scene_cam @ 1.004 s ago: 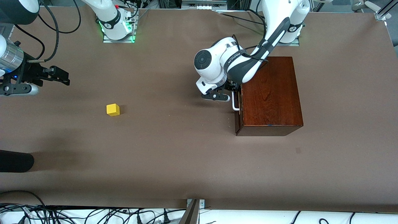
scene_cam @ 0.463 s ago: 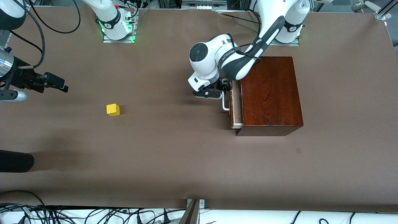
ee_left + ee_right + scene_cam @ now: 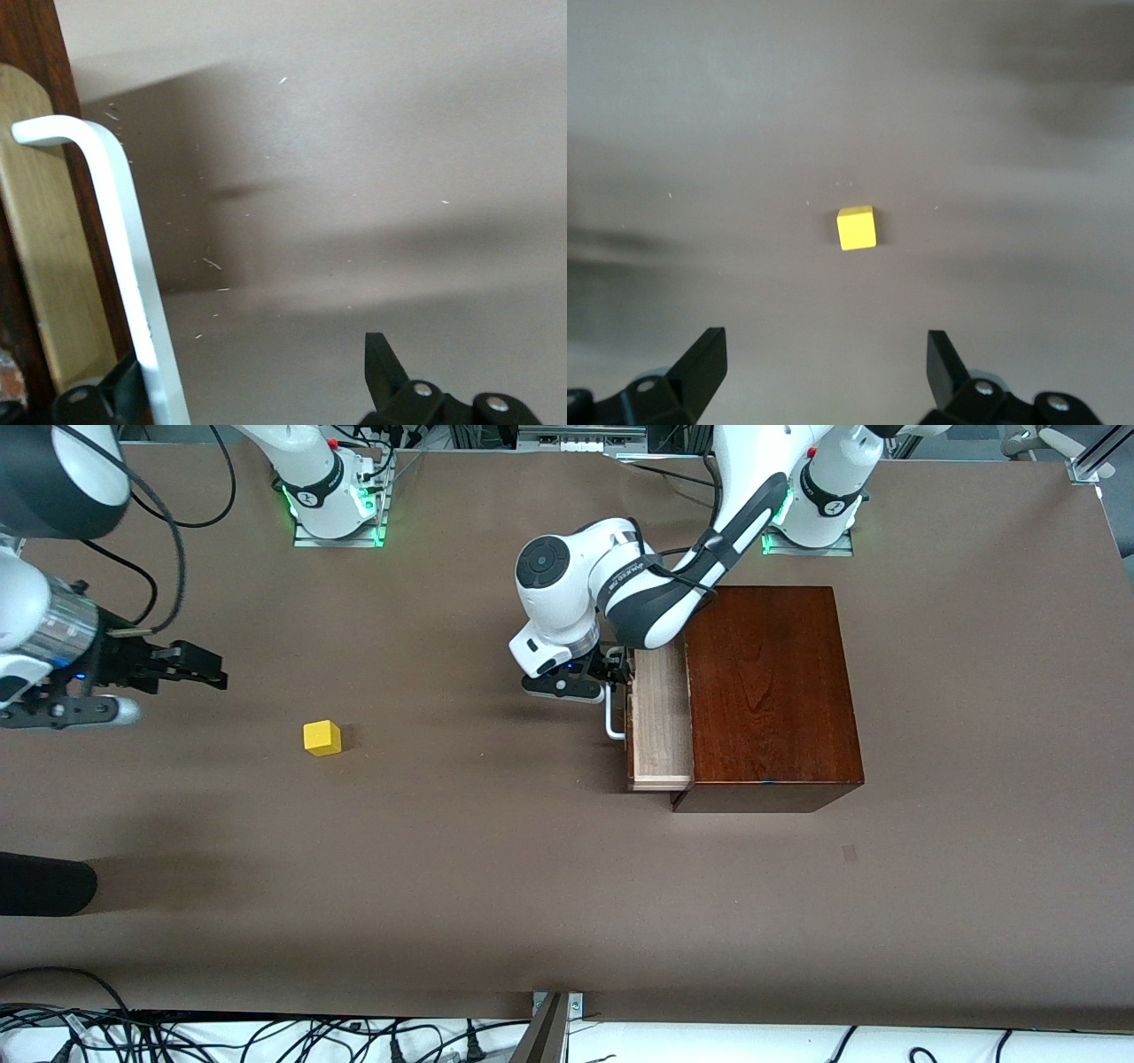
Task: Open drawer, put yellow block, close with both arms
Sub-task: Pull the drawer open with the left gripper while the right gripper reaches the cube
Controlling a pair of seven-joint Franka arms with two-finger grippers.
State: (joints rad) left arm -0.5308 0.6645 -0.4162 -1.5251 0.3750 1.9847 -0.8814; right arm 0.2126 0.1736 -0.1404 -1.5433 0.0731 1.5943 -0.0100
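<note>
The table [image 3: 496,886] is lying under everything as one wide brown surface, with the dark wooden box [image 3: 766,691] sitting toward the left arm's end of it. The drawer [image 3: 660,722] is standing partly pulled out of that box toward the right arm's end, its pale tray showing and nothing visible inside.

The left arm [image 3: 656,593] is reaching from its base down to the drawer front. The left gripper [image 3: 609,677] is at the white handle [image 3: 613,722]; in the left wrist view the bar is running against one finger [image 3: 89,403] while the other finger is standing well off it, so the jaws are spread, hooking the handle, not clamping it.

The right gripper [image 3: 190,666] is hanging in the air over bare table near the yellow block [image 3: 322,738], its fingers spread wide and holding nothing. The block is resting on the table, well apart from the box and toward the right arm's end.

By my reading, the opening step is in hand and about half done. Next, the drawer likely wants more pulling until the tray gives room for the block, then the right gripper needs to drop over the block and close on it.

A dark rounded object [image 3: 44,884] is lying at the table's edge, nearer the front camera than the block. Nothing is lying between block and drawer; only the left arm, crowding the drawer front, may be in the way of the delivery.
</note>
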